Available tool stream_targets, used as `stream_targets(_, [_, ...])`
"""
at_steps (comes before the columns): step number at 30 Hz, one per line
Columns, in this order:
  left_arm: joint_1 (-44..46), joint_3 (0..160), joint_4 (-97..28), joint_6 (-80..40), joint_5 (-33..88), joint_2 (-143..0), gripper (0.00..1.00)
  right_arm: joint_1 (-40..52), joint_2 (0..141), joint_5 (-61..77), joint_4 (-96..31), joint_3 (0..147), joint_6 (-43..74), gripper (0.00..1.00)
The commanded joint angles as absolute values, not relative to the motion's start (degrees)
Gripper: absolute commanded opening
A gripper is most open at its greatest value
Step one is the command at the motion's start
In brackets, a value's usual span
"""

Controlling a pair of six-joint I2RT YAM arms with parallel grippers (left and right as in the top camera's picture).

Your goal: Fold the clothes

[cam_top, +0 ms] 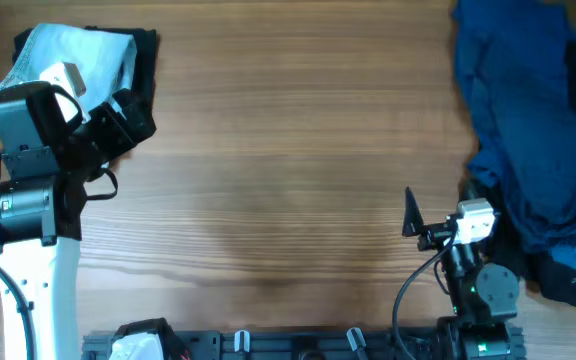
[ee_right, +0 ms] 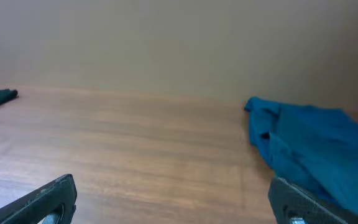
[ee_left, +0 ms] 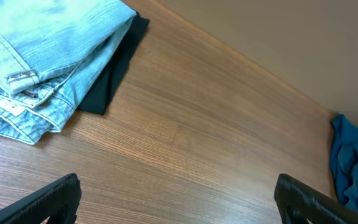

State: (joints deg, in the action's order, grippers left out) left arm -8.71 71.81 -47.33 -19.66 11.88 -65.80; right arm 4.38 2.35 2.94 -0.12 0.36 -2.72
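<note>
Left end effector (ee_left: 178, 198), spread empty, hangs by folded pale denim shorts (ee_left: 42, 56); right end effector (ee_right: 173, 200), spread, by crumpled blue cloth (ee_right: 309, 143).

The tabletop (cam_top: 288, 170) is mid-brown wood with straight, fine grain lines. The denim shorts (ee_left: 36, 62) are pale washed blue with lighter faded streaks and a whitish patch. The garment (ee_left: 114, 74) beneath them is black. The heap of clothes (cam_top: 528, 130) on my right is deep blue, shading to dark navy at its edges. My left end effector (ee_left: 179, 202) and right end effector (ee_right: 173, 199) are black.
</note>
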Motion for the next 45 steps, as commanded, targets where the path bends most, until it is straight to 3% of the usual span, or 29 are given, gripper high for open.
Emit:
stream_targets(1, [-8.47,71.64,-47.24,-20.16,12.40,-66.17,1.00,4.05,1.78,2.85,0.16,0.32,-4.49,1.00])
stream_targets(32, [-7.22,70.02,-46.70,-19.77,11.94,-62.17,1.00,4.05,1.78,2.85,0.14,0.32,-4.51,1.00])
stream_targets(45, [-4.97,37.74,-12.64,-19.75,11.94,-36.49,1.00,4.05,1.78,2.85,0.16,0.32,-4.51,1.00])
